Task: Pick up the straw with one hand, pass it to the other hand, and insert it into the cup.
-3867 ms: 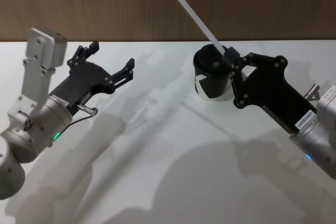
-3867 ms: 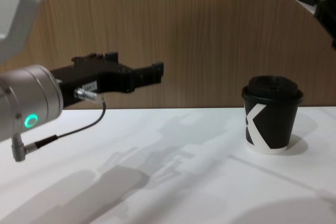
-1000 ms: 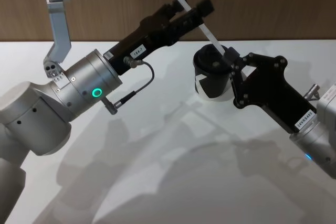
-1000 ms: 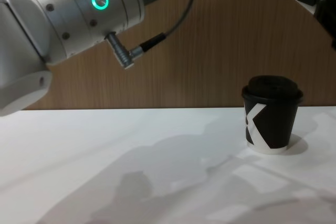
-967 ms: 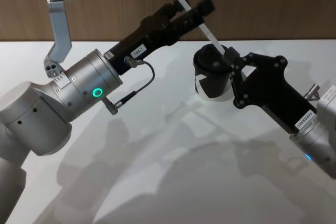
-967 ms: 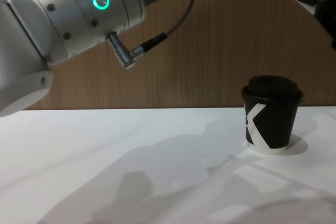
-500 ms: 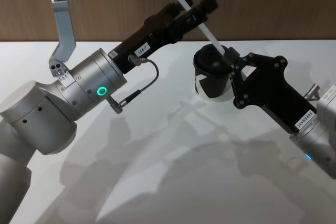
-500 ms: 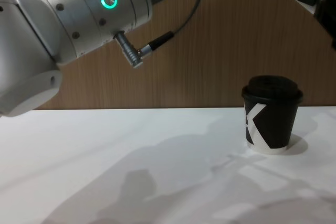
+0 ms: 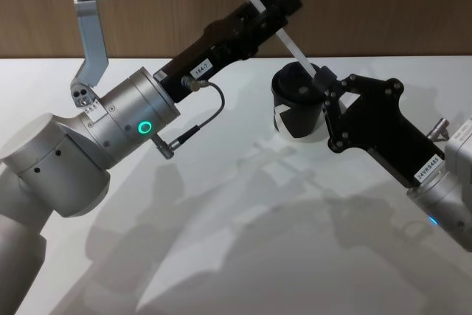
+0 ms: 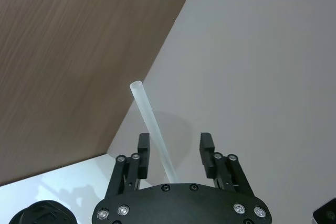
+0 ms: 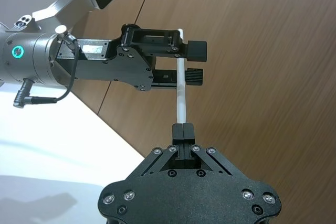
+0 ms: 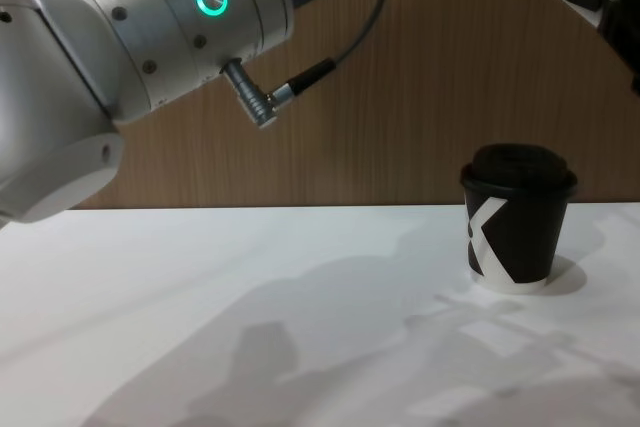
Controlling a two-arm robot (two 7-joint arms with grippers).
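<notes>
Wood panelling backs a white table. Two grippers meet on one straw. The left gripper is spread wide, a finger on either side of it. The right gripper pinches its lower end, with one lidded black paper cup standing below.

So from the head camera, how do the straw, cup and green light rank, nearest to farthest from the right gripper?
1. straw, clamped in the right gripper's jaws.
2. cup, close below it on the table.
3. green light, far off on the left arm.
</notes>
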